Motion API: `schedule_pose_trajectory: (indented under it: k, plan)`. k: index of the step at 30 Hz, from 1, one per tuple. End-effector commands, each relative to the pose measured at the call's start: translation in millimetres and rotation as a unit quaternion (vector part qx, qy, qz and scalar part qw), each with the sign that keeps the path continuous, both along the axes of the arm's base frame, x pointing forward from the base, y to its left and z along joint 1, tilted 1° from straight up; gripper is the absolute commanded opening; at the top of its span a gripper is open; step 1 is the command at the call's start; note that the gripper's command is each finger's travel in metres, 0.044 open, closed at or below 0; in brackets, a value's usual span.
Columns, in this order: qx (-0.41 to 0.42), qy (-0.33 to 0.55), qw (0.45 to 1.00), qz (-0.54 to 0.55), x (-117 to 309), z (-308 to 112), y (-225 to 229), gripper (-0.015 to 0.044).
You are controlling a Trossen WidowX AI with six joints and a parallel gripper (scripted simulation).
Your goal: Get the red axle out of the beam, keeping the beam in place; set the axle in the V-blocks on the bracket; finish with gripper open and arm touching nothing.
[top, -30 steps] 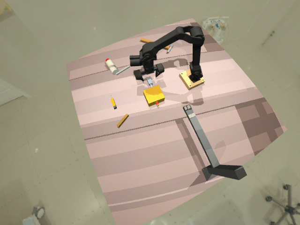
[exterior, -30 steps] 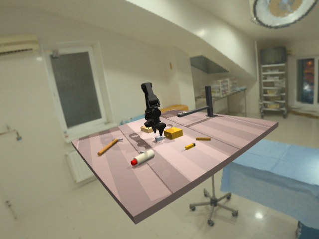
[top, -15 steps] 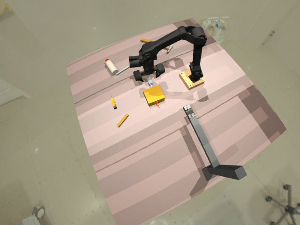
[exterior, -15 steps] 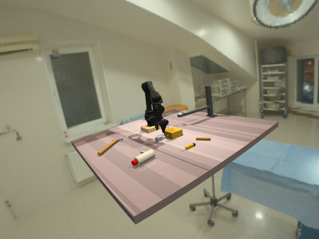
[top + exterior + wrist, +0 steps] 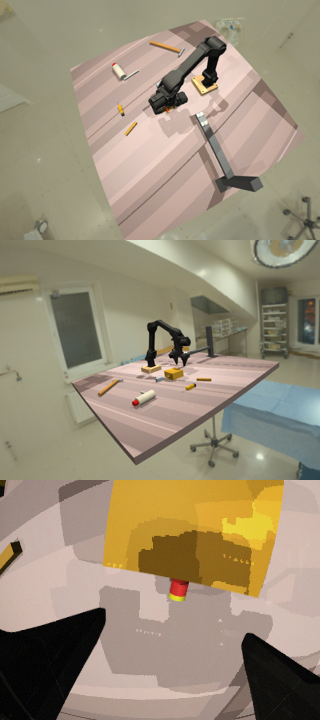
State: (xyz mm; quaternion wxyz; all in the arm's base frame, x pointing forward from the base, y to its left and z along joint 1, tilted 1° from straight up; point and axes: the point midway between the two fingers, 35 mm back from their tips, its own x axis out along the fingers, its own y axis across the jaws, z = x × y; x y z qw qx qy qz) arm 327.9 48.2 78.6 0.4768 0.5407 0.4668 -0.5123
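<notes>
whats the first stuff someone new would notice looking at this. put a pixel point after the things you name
Probably the black arm point(image 5: 190, 61) point(image 5: 151, 342), bolted to a wooden base and reaching out over the pink striped table point(image 5: 144, 178) point(image 5: 180, 405), its jaws open. Next, the yellow block point(image 5: 173, 374) point(image 5: 195, 510) beneath them, a red, yellow-tipped axle point(image 5: 167, 110) point(image 5: 178, 590) poking from one side. Then the tall dark bracket point(image 5: 219, 152) point(image 5: 209, 340) at the table's edge.

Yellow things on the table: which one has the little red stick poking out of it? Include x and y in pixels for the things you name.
The big yellow block point(image 5: 173, 374) point(image 5: 200, 510), nearest the claw point(image 5: 169, 109) point(image 5: 180, 365) point(image 5: 178, 628). The thin yellow bar point(image 5: 130, 128) point(image 5: 203, 379) and small yellow-handled screwdriver point(image 5: 120, 110) point(image 5: 190, 386) have no red stick.
</notes>
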Motion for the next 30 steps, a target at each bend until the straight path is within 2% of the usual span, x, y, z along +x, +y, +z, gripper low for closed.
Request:
schedule_pose_trajectory:
  k: [1, 30]
  plan:
    - [0.001, 0.001, 1.000, -0.012, 1.0, -1.1, 1.0, 0.0440]
    - [0.001, 0.001, 1.000, -0.012, 2.7, -46.8, 1.8, 0.0440]
